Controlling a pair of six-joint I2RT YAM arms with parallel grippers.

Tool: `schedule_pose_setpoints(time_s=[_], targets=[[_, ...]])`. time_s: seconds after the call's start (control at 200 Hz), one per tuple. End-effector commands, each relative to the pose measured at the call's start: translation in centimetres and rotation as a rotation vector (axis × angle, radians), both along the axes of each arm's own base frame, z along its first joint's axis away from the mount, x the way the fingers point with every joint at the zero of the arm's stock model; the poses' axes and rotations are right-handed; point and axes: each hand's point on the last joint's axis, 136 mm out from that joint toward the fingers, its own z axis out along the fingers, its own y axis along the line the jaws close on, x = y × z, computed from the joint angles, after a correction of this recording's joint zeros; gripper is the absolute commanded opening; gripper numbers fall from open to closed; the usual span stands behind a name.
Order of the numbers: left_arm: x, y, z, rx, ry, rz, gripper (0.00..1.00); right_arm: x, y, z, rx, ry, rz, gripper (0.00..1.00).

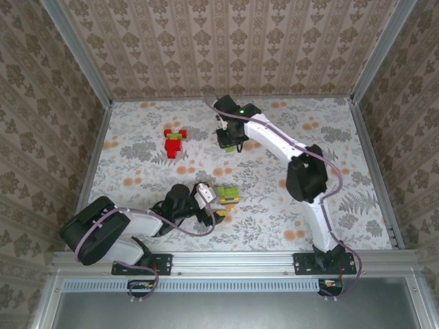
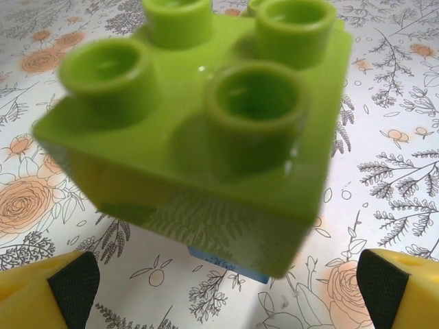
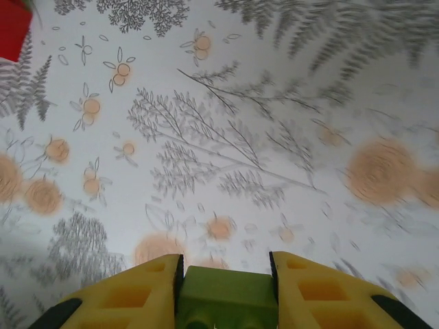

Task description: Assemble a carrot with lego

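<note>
right fingers clamp a green brick above the far table; left fingers spread wide, facing the carrot lying near table centre. Best: bring brick over carrot's green end, square the studs, press straight down

Light in the top view falls bright and even from above. The table is crisp, and the right arm throws only a soft, faint shadow close beneath itself. Just ahead of the left gripper, the lime brick sits too near the lens. Its studs are soft, small white glints mark one rim, and a pale shadow lies under it, while the cloth beyond is sharp. The fingertips blur at the lower corners. Ahead of the right gripper the pattern smears toward the far right and is sharper at centre-left. The dark green brick clamped in it sits in shade.
</note>
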Motion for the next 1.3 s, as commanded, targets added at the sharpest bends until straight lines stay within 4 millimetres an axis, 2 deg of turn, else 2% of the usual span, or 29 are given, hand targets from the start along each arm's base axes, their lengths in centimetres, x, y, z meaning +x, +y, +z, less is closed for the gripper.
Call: schedule_pose_setpoints(time_s=[0.0,0.23,0.335,0.475,0.7,0.93,0.995,1.135,1.295], targets=[[0.8,-0.9,0.8,-0.018,-0.022,-0.028,1.00,-1.4,-2.7,2.7,-0.010,-0.068,-0.073,0.33],[0.7,-1.8,2.0,-0.050,-0.044,-0.107,1.00,-7.4,-6.9,4.2,0.009,-0.083,-0.115,0.33],[0.5,-1.9,3.1,-0.075,-0.063,-0.136,1.00,-9.3,-8.5,4.2,-0.010,-0.085,-0.131,0.33],[0.4,-1.9,4.2,-0.097,-0.083,-0.160,1.00,-11.0,-9.9,4.0,-0.016,-0.079,-0.148,0.33],[0.3,-2.3,5.2,-0.137,-0.084,-0.204,1.00,-13.4,-10.7,2.8,0.008,-0.044,-0.152,0.32],[0.0,-3.5,5.5,-0.183,-0.063,-0.267,1.00,-14.8,-11.5,2.0,0.008,-0.030,-0.159,0.32],[0.0,-3.8,5.5,-0.188,-0.056,-0.277,0.96,-14.9,-11.7,1.7,0.001,-0.025,-0.162,0.32],[0.2,-4.0,5.2,-0.187,-0.047,-0.282,0.77,-15.0,-11.5,1.4,0.012,-0.019,-0.158,0.32],[0.1,-4.1,5.3,-0.191,-0.044,-0.293,0.62,-15.2,-11.0,1.2,0.033,-0.006,-0.153,0.31]])
